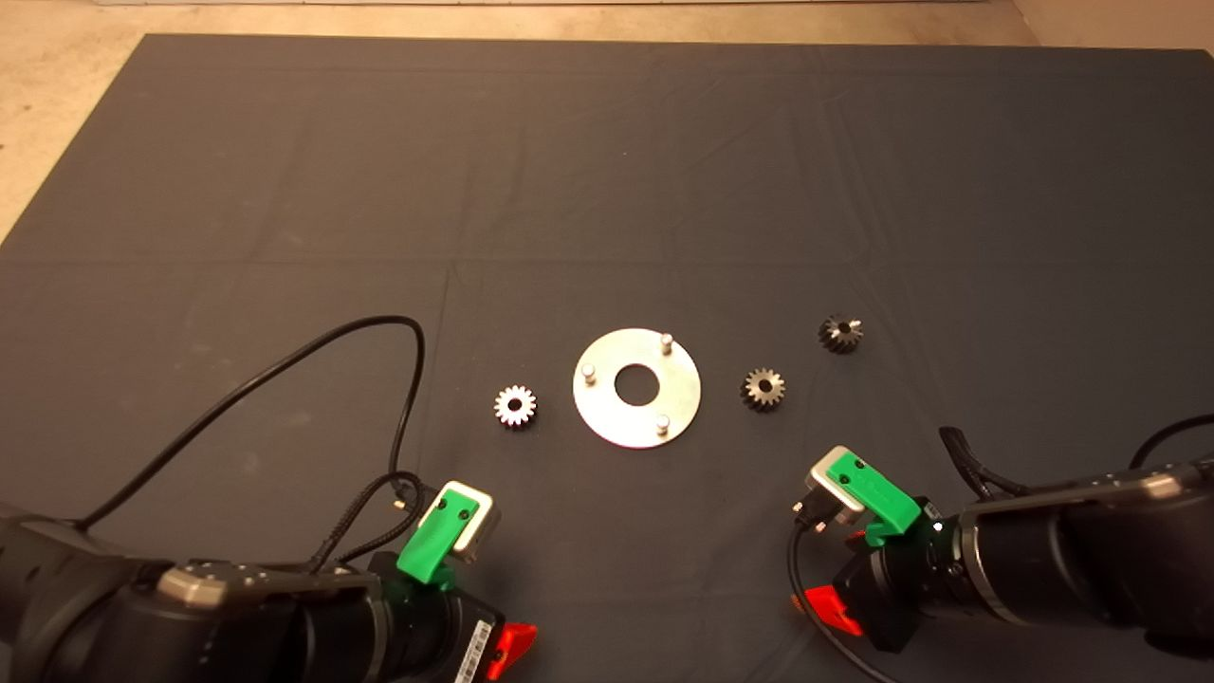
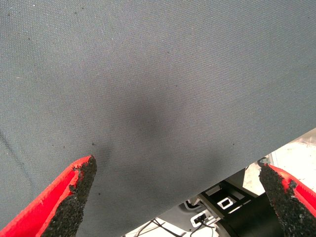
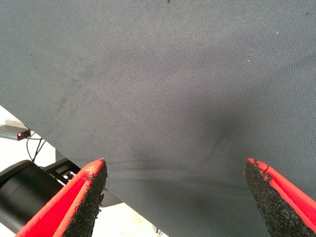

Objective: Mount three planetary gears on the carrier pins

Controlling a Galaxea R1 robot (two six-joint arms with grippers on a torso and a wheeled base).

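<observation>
Nothing installed yet — all three carrier pins (image 1: 666, 339) stand bare on the disc (image 1: 636, 388), which lies flat on the dark mat (image 1: 607, 171) covering the worktop. The other two pins (image 1: 589, 371) and (image 1: 663, 422) are just as empty.

Planetary gears all loose on the mat around the disc: the bright silver gear (image 1: 515, 406) near its left edge, one darker grey gear (image 1: 763, 389) near its right edge, the second grey gear (image 1: 840, 334) further out on that same side, apart from the first. None touches the disc.

Left claw (image 2: 180, 197) sits low, nearer the camera than the disc and to its left — fingers spread wide, holding nothing, only mat between them. Right claw (image 3: 175, 195) is on the opposite side of the disc, also nearer the camera, spread wide and empty.

Judged progress: zero of three done; all three pick-and-seat moves remain.
</observation>
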